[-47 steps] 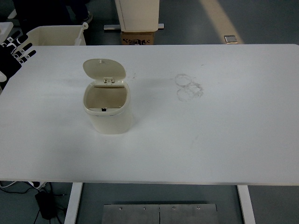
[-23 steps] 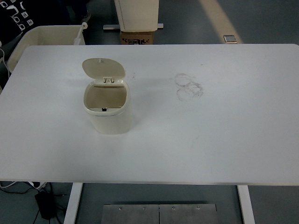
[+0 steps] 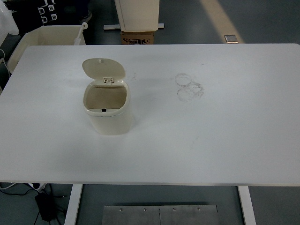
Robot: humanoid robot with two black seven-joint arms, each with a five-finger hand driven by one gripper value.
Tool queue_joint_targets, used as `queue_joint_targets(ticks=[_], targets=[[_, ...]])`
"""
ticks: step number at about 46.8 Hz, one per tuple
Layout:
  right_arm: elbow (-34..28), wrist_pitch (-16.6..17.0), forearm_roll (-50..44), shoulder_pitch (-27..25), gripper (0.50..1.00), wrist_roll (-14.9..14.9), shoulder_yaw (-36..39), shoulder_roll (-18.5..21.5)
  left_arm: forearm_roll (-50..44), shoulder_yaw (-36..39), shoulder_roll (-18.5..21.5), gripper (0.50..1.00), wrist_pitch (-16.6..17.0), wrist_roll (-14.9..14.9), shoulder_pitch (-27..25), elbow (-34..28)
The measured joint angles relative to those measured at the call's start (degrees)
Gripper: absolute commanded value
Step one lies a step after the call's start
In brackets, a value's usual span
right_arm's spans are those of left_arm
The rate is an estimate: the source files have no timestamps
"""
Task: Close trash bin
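Observation:
A small cream trash bin (image 3: 108, 117) stands on the white table (image 3: 211, 140), left of centre. Its rounded lid (image 3: 103, 69) is flipped up at the far side, hinged to the rim, and the inside of the bin is in plain sight. My left hand (image 3: 47, 11), black with white marks, shows only in part at the picture's top left corner, beyond the table's far edge and far from the bin. Nothing touches the bin. My right arm does not show.
A beige tub (image 3: 51, 35) sits on the floor behind the table's far left corner. A cardboard box (image 3: 138, 37) and a white cabinet base (image 3: 138, 14) stand behind the far edge. Faint ring marks (image 3: 190, 87) stain the table's middle.
The black hand has moved from the table's left edge up and away to the top left corner. The bin and its lid have stayed as they were.

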Motion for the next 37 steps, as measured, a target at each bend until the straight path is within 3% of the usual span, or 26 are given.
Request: queue_joint_targets(ticks=[14, 26, 37], targets=[[0.02, 0.0, 0.0, 0.0, 0.991, -0.01, -0.01, 0.01, 0.25, 12.29, 0.27, 1.0, -0.1, 1.71, -10.03, -5.44], [0.01, 0.01, 0.0, -0.02, 0.991, -0.01, 0.02, 0.01, 6.09, 21.0, -0.16, 1.0, -0.64, 3.44, -17.47, -9.4], [0.01, 0.01, 0.0, -0.01, 0.991, -0.09, 0.04, 0.01, 7.37, 27.38, -1.97, 1.0, -0.73, 3.75, -21.3, -12.07]])
